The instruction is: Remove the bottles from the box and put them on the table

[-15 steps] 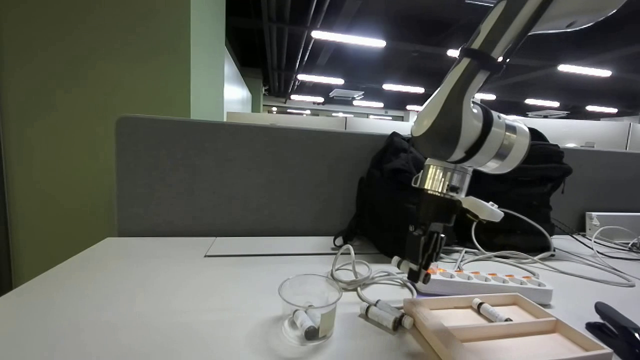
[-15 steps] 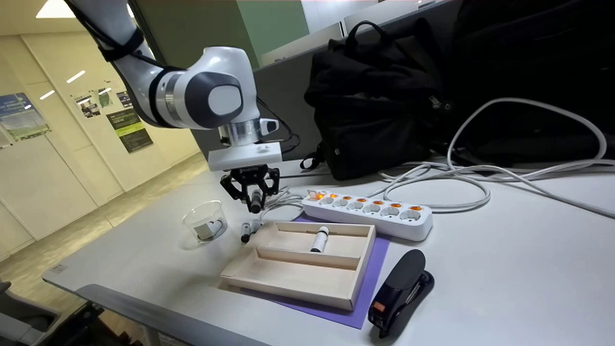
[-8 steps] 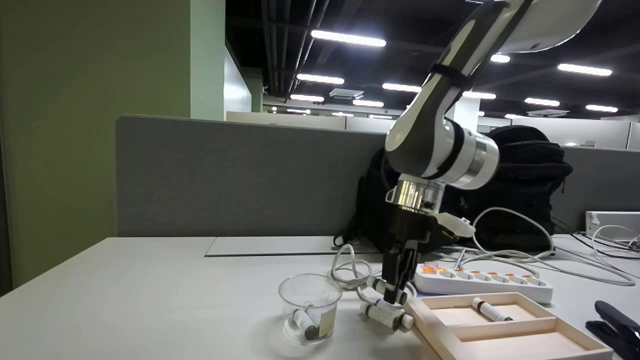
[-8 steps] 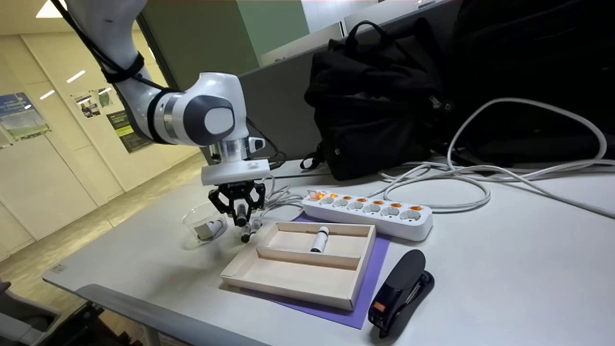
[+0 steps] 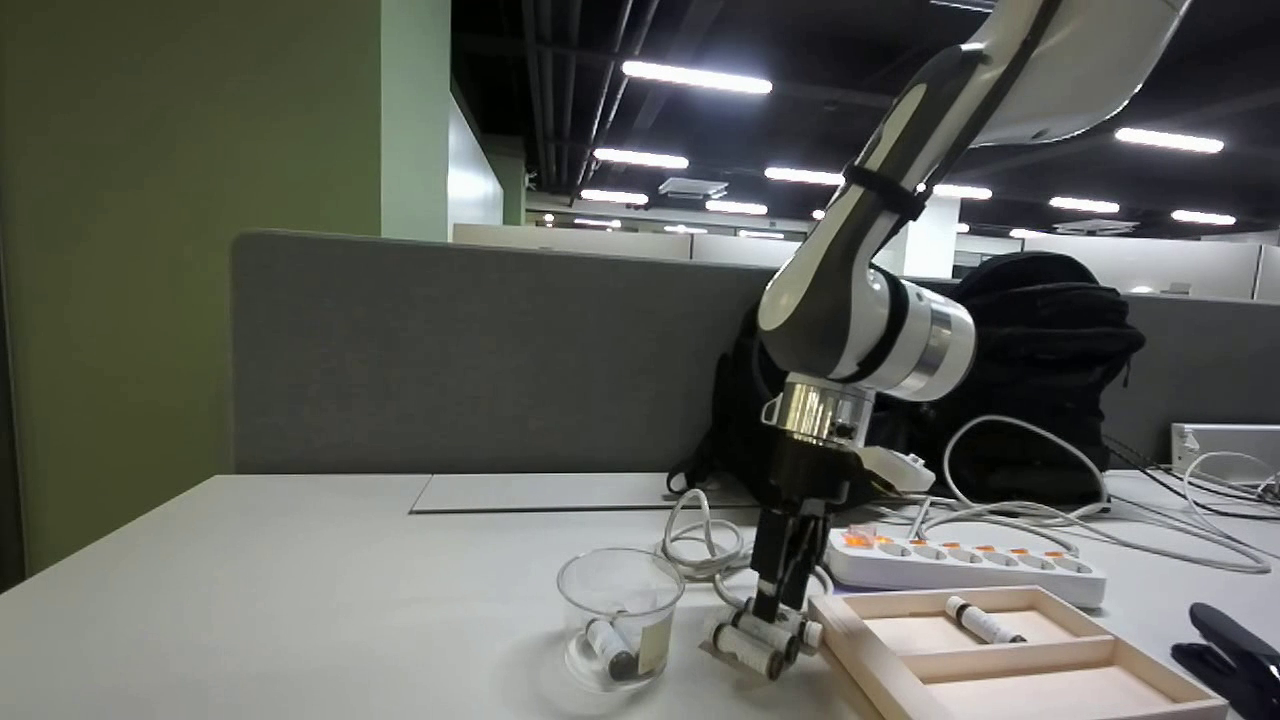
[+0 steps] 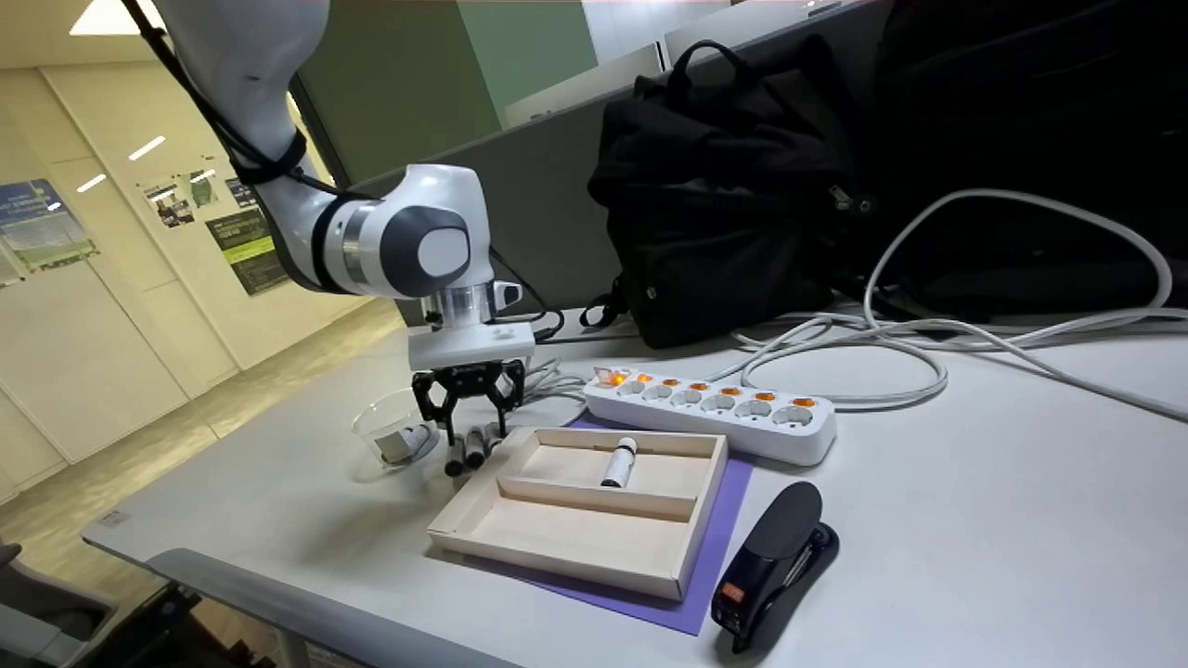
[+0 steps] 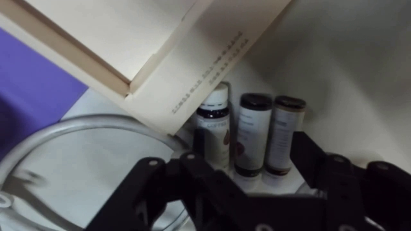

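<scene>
One whitish bottle (image 5: 983,622) lies in the box (image 5: 1010,654), in its back compartment; that bottle (image 6: 618,464) and the box (image 6: 557,568) show in both exterior views. Three bottles lie side by side on the white table (image 5: 350,600), against the box's corner; in the wrist view they are a white-capped bottle (image 7: 218,128), a middle bottle (image 7: 253,134) and a right bottle (image 7: 285,138). My gripper (image 7: 250,141) is open and low over them, one finger on each side of the group; it also shows in an exterior view (image 6: 477,434). Finger contact with the outer bottles is unclear.
A clear plastic cup (image 5: 620,605) with bottles inside stands close to the group. Coiled white cable (image 5: 700,555) and a power strip (image 6: 710,413) lie behind. A black stapler (image 6: 780,566) lies beside the box on a purple sheet's (image 6: 705,566) side. Black backpacks (image 6: 724,204) stand behind.
My gripper has moved down and toward the cup with a bottle, then opened. That bottle now lies with the two others on the table, and the group has shifted slightly.
</scene>
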Controlling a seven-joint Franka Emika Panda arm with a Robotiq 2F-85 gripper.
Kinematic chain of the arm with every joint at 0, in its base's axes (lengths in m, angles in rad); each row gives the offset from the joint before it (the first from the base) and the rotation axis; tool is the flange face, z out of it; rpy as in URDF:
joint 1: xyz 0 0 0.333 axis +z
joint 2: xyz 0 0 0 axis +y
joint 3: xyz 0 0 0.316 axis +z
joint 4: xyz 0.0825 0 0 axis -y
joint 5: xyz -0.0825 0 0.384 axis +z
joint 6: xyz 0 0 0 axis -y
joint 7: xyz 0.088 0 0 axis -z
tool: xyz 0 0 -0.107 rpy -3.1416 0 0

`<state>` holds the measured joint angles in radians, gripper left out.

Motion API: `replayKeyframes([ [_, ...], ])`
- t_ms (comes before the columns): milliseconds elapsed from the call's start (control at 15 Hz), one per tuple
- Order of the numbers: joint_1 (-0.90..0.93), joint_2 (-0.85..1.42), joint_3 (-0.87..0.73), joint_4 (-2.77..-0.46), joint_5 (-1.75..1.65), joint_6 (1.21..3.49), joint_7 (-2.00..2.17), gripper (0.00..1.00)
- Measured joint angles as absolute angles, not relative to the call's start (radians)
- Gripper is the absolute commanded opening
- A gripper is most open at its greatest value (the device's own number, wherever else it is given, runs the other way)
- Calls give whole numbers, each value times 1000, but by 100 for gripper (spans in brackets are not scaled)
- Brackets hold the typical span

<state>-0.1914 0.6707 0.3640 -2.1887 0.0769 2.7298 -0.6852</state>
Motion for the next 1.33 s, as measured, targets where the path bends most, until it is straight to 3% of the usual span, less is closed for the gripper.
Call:
replayKeyframes([
  [267,-192,595,322,-2200,77,2666,-676,100],
  [667,-176,409,110,-2289,22,2497,-572,100],
  [933,-217,389,12,-2334,29,2504,-568,100],
  [1333,-285,492,17,-2357,89,2679,-586,100],
])
